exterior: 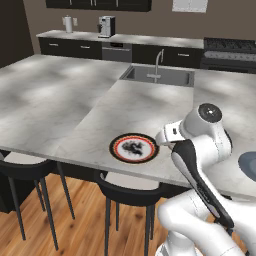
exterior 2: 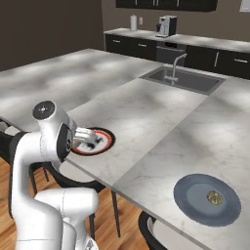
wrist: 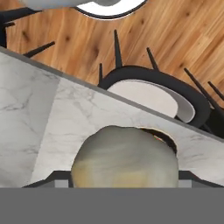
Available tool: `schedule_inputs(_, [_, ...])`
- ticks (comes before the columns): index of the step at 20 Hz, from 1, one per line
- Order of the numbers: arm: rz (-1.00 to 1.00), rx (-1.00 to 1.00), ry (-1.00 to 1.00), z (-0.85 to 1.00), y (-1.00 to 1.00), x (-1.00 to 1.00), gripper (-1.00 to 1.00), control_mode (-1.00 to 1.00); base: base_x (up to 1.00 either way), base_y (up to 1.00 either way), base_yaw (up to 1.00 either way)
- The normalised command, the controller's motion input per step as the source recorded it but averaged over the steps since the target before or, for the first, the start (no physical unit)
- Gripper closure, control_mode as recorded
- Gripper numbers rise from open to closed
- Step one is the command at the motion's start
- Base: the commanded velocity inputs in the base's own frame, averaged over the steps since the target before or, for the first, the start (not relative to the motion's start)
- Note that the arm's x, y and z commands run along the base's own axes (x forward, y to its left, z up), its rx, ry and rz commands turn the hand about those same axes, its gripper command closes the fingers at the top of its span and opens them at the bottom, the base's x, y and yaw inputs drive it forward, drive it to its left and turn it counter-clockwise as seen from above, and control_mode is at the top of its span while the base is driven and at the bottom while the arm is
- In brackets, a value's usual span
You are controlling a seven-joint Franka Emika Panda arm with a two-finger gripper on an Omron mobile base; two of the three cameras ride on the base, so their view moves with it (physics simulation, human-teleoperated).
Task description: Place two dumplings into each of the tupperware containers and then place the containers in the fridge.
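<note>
A lumpy olive-beige dumpling [wrist: 124,157] fills the gap between my gripper's [wrist: 124,180] two dark fingertips [wrist: 59,179] in the hand view. The gripper is shut on it, over the counter's near edge. Just behind it shows a bit of the rim of the round black-and-red plate [wrist: 168,139]. In the right base view the gripper [exterior 2: 92,138] hangs over the near side of that plate [exterior 2: 105,141]. Another small beige dumpling [exterior 2: 213,197] lies on the round blue-grey plate [exterior 2: 195,205]. The tupperware containers and the fridge are out of view.
The marble island counter [exterior: 75,100] stretches back to a sink with a tap [exterior: 159,75]. Black stools [exterior: 130,192] stand along its near edge above a wooden floor. The blue-grey plate [exterior: 248,165] sits at the far right.
</note>
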Motion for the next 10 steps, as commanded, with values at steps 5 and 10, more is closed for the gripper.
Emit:
schedule_inputs(5, [0.0, 0.01, 0.04, -0.13, -0.54, -0.8, 1.0, -1.0, 0.0, 0.0, 0.0])
schedule_inputs(10, [-0.02, 0.0, 0.03, -0.02, -0.05, -0.29, 1.0, -1.0, 0.0, 0.0, 0.0])
